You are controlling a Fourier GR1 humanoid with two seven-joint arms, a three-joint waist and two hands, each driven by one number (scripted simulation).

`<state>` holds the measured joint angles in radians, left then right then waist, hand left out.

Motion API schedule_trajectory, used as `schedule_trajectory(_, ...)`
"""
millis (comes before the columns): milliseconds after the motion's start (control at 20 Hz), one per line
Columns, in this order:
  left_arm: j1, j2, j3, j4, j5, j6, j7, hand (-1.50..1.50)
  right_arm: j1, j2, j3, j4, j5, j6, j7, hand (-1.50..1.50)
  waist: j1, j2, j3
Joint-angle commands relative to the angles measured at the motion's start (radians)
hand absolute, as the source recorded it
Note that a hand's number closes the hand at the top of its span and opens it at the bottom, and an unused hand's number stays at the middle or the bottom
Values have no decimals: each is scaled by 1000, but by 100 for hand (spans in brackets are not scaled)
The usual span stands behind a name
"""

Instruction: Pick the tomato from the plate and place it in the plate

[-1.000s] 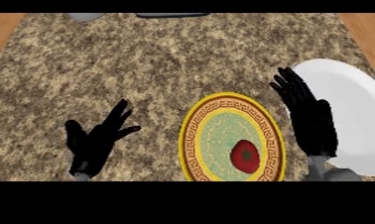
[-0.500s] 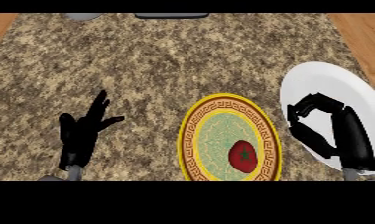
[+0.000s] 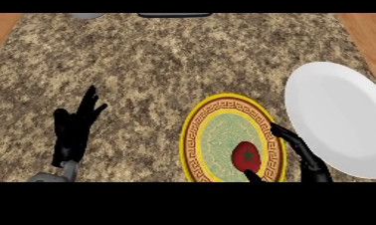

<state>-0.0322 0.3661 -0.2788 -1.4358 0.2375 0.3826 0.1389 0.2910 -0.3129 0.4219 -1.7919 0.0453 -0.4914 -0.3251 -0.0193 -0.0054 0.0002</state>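
White plate [image 3: 334,114] lies just right of the patterned plate [image 3: 213,134] holding the tomato [image 3: 245,156]

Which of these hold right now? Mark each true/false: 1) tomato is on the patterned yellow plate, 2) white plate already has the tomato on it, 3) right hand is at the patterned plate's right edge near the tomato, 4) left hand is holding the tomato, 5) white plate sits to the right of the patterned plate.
1) True. The tomato lies on the patterned plate.
2) False. The white plate shows nothing on it; the tomato is on the patterned plate.
3) True. The right hand is at that rim, beside the tomato.
4) False. The left hand is open over the counter, far left of the tomato.
5) True.
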Motion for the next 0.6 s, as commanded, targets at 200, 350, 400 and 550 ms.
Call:
schedule_trajectory(200, -8, -2, -18, -38, -46, 22, 33, 0, 62, -217, 16, -61, 322, -37, 236, -150, 16, 4, -3)
schedule_trajectory(350, -18, -16, -8, -35, -39, 30, 48, 0, 52, -307, 35, -209, 442, 39, 478, -150, 15, 3, -5)
schedule_trajectory(400, -26, -25, -10, 8, -33, 5, 27, 0, 9, -303, 59, -225, 480, 82, 553, -150, 18, 7, -5)
schedule_trajectory(550, -56, 5, 35, 25, -19, -21, 23, 0, -39, -342, 69, -300, 504, 224, 743, -150, 22, 7, -5)
